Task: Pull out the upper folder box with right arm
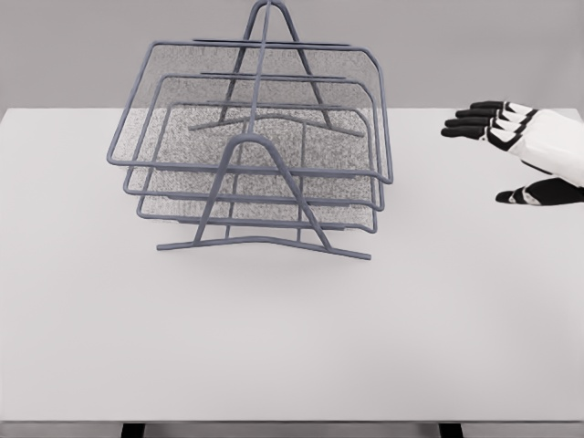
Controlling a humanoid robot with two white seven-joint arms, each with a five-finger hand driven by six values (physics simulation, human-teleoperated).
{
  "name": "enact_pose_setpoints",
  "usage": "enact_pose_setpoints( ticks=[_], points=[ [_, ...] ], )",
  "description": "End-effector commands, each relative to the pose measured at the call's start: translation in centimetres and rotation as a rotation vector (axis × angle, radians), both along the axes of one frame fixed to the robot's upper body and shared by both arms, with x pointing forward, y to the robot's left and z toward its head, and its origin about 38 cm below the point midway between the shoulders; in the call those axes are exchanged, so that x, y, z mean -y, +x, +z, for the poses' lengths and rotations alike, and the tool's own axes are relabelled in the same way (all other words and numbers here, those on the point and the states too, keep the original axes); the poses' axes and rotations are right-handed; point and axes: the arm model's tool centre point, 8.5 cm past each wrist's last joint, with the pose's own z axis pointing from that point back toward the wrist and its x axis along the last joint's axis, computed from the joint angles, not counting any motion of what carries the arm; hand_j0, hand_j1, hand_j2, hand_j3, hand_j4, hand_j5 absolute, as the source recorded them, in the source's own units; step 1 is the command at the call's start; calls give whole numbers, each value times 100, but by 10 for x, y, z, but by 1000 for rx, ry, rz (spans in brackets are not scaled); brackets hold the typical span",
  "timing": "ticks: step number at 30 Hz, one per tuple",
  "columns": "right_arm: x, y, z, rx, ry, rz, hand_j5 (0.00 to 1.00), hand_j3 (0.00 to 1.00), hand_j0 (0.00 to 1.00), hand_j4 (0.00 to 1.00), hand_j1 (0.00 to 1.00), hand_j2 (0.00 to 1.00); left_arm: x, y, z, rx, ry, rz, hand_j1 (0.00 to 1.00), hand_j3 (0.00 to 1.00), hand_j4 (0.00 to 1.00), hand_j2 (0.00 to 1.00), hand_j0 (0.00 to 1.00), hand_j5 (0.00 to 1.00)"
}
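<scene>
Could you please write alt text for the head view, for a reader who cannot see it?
A grey three-tier wire mesh tray rack stands on a white table, its upper tray not yet pulled out. The right robot hand hovers to the rack's right, fingers open, touching nothing.

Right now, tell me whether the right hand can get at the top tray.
Probably yes. The right hand hovers open, right of the rack, and nothing lies between it and the top tray.

no readable text, labels or numbers
</scene>
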Motion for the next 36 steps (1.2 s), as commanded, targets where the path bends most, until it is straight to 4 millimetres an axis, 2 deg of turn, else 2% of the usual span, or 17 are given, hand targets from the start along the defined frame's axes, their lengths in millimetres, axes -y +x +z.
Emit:
enact_pose_setpoints(
  ticks=[1, 3, 4, 5, 6, 7, 8, 10, 11, 16, 18, 21, 22, 29, 36],
  points=[
    [-2, 0, 1, 4, 0, 4, 100, 100, 100, 100, 100, 100, 0, 0, 0, 1, 0, 1, 100, 100, 100, 100, 100, 100],
    [-12, 6, 4, 64, 45, 9, 100, 100, 100, 100, 100, 100, 0, 0, 0, 1, 0, 1, 100, 100, 100, 100, 100, 100],
    [-15, 7, 0, 42, -7, 20, 100, 100, 100, 100, 100, 100, 0, 0, 0, -1, 0, 1, 100, 100, 100, 100, 100, 100],
    [-29, 10, -12, -19, -81, 61, 100, 100, 100, 100, 100, 100, 0, 0, 0, -1, 0, 1, 100, 100, 100, 100, 100, 100],
    [-34, 19, -11, -3, -165, 61, 100, 100, 100, 100, 100, 100, 0, 0, 0, 1, 0, 1, 100, 100, 100, 100, 100, 100],
    [-22, 34, -2, 29, -157, 3, 100, 100, 100, 100, 100, 100, 0, 0, 0, 1, 0, 1, 100, 100, 100, 100, 100, 100],
    [-19, 44, -3, 26, -146, -16, 100, 100, 100, 100, 100, 100, 0, 0, 0, 1, 0, 1, 100, 100, 100, 100, 100, 100],
    [-40, 72, -16, -24, -166, 17, 100, 100, 100, 100, 100, 100, 0, 1, 0, 2, 0, 1, 100, 100, 100, 100, 100, 100],
    [-51, 76, -23, -32, -168, 34, 100, 100, 100, 100, 100, 100, 0, 0, 0, 1, 0, 1, 100, 100, 100, 100, 100, 100],
    [-80, 78, -39, -42, -161, 85, 100, 100, 100, 100, 100, 100, 0, 0, 0, 1, 0, 1, 100, 100, 100, 100, 100, 100],
    [-84, 81, -22, -2, -156, 95, 100, 100, 100, 100, 100, 100, 0, 0, 0, 1, 0, 1, 100, 100, 100, 100, 100, 100],
    [-89, 82, -18, 11, -148, 104, 100, 100, 100, 100, 100, 100, 0, 0, 0, 1, 0, 1, 100, 100, 100, 100, 100, 100],
    [-92, 84, -25, 0, -156, 106, 100, 100, 100, 100, 100, 100, 0, 0, 0, 1, 0, 1, 100, 100, 100, 100, 100, 100],
    [-90, 80, -47, -34, -209, 102, 100, 100, 100, 100, 100, 100, 0, 0, 0, 1, 0, 1, 100, 100, 100, 100, 100, 100],
    [-85, 76, -55, -50, -233, 94, 100, 100, 100, 100, 100, 100, 0, 0, 0, 1, 0, 1, 100, 100, 100, 100, 100, 100]
  ],
)
